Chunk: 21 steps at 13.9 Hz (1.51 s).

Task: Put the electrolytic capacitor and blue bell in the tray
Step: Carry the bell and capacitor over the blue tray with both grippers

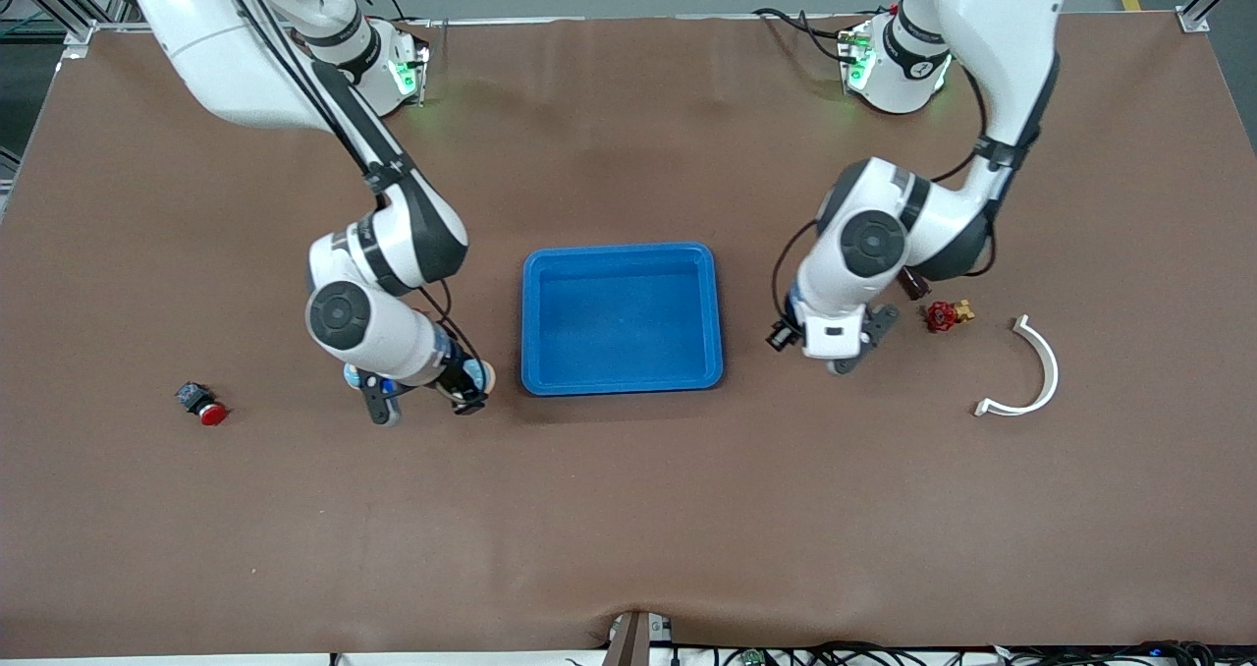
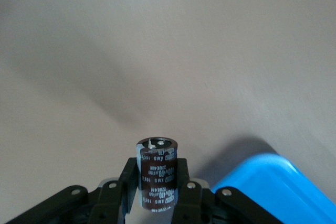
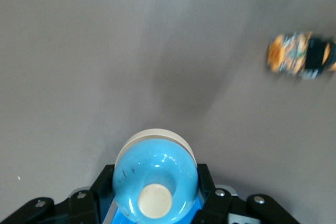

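Nearest the front camera, the right gripper (image 1: pixel 424 403) is clamped on the blue bell (image 3: pixel 155 182), beside the tray (image 1: pixel 622 385) toward the right arm's end. At the tray's left-arm end, the left gripper (image 2: pixel 156 192) is closed around the electrolytic capacitor (image 2: pixel 156 174). Both parts are outside the tray. A small red valve (image 1: pixel 945 314) lies close to the left gripper.
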Each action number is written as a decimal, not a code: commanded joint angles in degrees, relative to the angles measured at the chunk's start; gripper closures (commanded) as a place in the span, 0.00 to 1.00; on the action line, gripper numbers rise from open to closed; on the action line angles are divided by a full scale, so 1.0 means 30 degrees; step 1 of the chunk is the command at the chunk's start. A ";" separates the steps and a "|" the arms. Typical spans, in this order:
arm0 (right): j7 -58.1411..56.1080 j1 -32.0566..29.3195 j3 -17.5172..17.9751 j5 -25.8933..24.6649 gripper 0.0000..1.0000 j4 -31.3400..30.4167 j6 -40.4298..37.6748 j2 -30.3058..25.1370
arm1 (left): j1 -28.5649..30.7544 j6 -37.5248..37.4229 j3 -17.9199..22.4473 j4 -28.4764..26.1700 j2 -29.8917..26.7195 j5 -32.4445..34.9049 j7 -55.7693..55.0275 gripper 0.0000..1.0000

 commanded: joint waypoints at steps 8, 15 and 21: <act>0.4394 0.2872 -0.0820 -0.1031 1.00 0.3149 -0.1586 0.2182 | -0.3289 -0.0416 0.0140 0.2188 0.2042 0.0279 -0.4787 1.00; 0.8117 0.3665 -0.0820 -0.2086 1.00 0.2241 -0.0299 0.2534 | -0.4638 -0.0358 0.0140 0.3299 0.3595 0.0367 -0.6926 1.00; 0.9670 0.4396 -0.0849 -0.2115 1.00 0.1421 0.0785 0.2534 | -0.4932 -0.0328 0.0140 0.3507 0.4095 0.0425 -0.7368 1.00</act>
